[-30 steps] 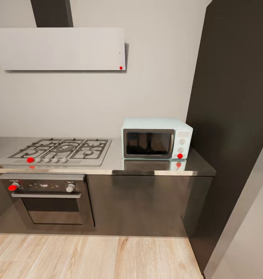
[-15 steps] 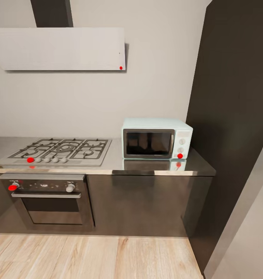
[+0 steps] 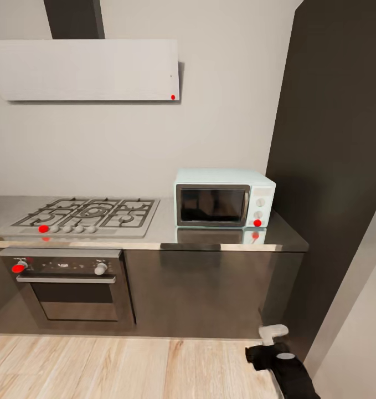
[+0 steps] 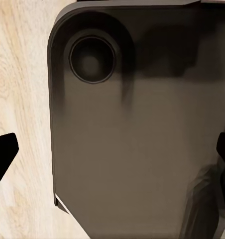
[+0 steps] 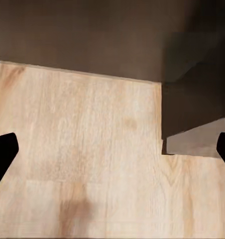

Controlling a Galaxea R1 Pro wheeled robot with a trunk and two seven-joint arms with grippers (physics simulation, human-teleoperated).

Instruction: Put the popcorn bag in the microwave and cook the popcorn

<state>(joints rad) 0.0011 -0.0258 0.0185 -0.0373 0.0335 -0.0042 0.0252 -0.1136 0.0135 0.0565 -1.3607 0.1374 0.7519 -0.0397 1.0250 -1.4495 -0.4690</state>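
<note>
Microwave (image 3: 225,198), pale mint with a dark glass door, sits on the steel desk (image 3: 210,239) at its right end, door closed, with two white knobs and a red dot on its right panel. Just to its left on the same desk lies the gas hob (image 3: 88,216) with black grates, and below the hob is the steel oven (image 3: 71,282) with a bar handle. A white extractor hood (image 3: 85,69) hangs on the grey wall above. A tall dark cabinet (image 3: 331,166) stands to the right of the desk.

Compared with half a second ago, the kitchen view is unchanged, but the right arm (image 3: 282,360) has come into the head view's lower right corner, black with a white part at its upper end, over the pale wood floor (image 3: 127,366).

Seen from the right wrist, the right pincer (image 5: 112,154) has its black fingertips spread wide apart above the wood floor, near the dark cabinet base. Seen from the left wrist, the left pincer (image 4: 112,157) is likewise spread wide, with nothing between the tips, over a dark rounded panel (image 4: 137,139) beside the floor.
</note>
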